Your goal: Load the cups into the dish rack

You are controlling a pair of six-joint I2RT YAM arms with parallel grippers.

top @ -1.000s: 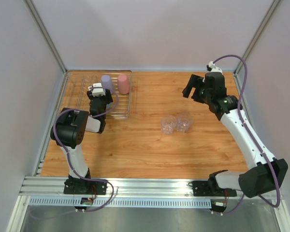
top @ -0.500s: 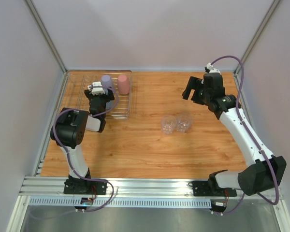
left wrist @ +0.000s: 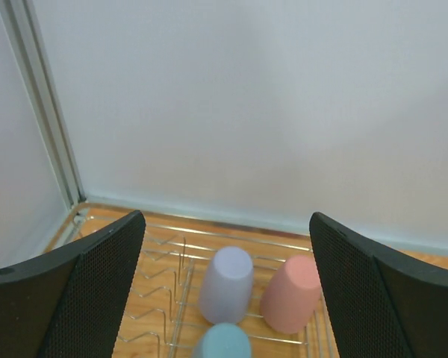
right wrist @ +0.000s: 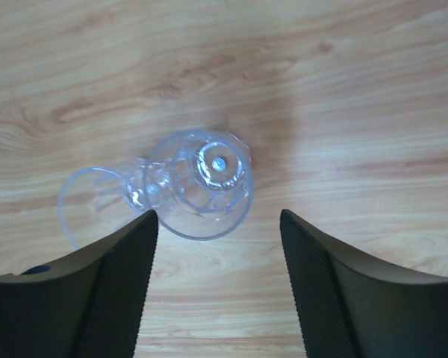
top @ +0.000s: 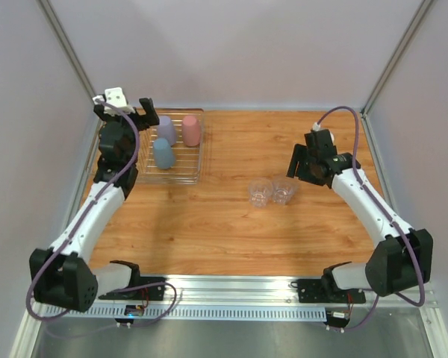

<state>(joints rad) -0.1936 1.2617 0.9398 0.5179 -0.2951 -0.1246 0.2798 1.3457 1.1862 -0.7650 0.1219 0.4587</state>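
The dish rack [top: 185, 173] is a thin-ribbed tray at the back left. Upside down in it stand the lavender cup [top: 166, 128], the pink cup [top: 191, 130] and the blue cup [top: 163, 154]. All three also show in the left wrist view: lavender [left wrist: 226, 283], pink [left wrist: 291, 292], blue [left wrist: 222, 341]. My left gripper [top: 123, 112] is open and empty, raised behind the rack's left end. Two clear tumblers [top: 260, 192] [top: 284, 189] stand touching on the table. My right gripper [top: 299, 168] is open, just above the right tumbler [right wrist: 201, 183]; the other tumbler [right wrist: 97, 201] is beside it.
Grey walls with metal posts close in the table at the back and sides. The rack's left part [left wrist: 153, 287] holds bare wire ribs. The aluminium rail [top: 231, 287] with both arm bases runs along the near edge.
My left gripper has left the rack and risen to the back left corner, and the blue cup now shows standing in the rack. My right gripper has come down towards the tumblers.
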